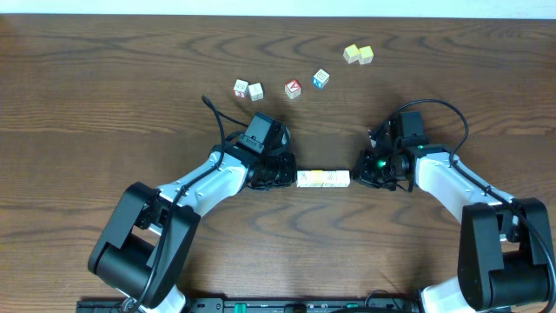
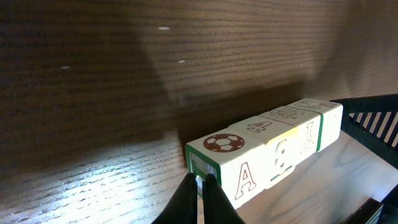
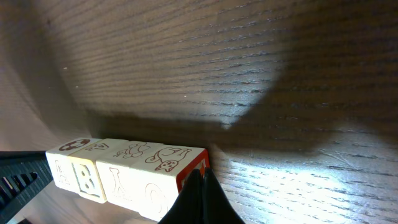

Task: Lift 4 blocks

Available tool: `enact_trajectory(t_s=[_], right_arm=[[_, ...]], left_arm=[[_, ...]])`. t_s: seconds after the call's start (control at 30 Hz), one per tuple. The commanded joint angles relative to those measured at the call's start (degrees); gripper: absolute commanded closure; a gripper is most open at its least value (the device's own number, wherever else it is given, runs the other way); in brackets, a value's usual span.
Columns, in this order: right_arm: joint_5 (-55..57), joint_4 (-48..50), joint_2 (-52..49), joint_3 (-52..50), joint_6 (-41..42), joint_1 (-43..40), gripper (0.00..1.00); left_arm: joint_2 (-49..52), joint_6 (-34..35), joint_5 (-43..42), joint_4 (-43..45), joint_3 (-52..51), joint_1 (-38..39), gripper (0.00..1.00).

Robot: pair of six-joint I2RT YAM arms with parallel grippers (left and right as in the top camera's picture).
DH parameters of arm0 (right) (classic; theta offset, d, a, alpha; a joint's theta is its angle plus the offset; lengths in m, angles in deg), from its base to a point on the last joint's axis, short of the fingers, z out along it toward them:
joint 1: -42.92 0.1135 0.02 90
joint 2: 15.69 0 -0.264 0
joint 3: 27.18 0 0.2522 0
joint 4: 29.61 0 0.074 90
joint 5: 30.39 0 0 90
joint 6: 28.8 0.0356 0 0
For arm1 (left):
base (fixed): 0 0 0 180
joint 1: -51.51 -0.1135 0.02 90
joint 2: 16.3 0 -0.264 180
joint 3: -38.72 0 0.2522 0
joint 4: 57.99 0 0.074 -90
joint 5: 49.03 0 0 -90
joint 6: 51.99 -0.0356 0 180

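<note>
At the middle of the table (image 1: 104,78), the four blocks (image 1: 323,179) are lined up end to end as one short pale bar. A football picture and a letter A are seen on the end cube from the left wrist. The left gripper (image 1: 288,174) is set against one end with its fingers pressed together, and the right gripper (image 1: 360,172) against the other, likewise pressed together — in the wrist views each tip is seen touching an end face. Whether the bar is clear of the wood cannot be told. Farther back, a red-faced cube (image 1: 293,89), a blue-faced cube (image 1: 321,79) and two pale yellow cubes (image 1: 358,55) are scattered.
</note>
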Motion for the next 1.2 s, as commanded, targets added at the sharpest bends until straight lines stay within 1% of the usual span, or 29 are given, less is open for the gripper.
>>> enact_trajectory(t_s=[0.0, 1.17], right_arm=[[-6.69, -0.11, -0.13, -0.09, 0.83, 2.05, 0.99], [-5.2, 1.16, -0.13, -1.49, 0.68, 2.05, 0.99]], left_arm=[[0.66, 0.48, -2.69, 0.5, 0.39, 1.36, 0.93], [2.36, 0.46, -2.75, 0.07, 0.35, 1.49, 0.93]])
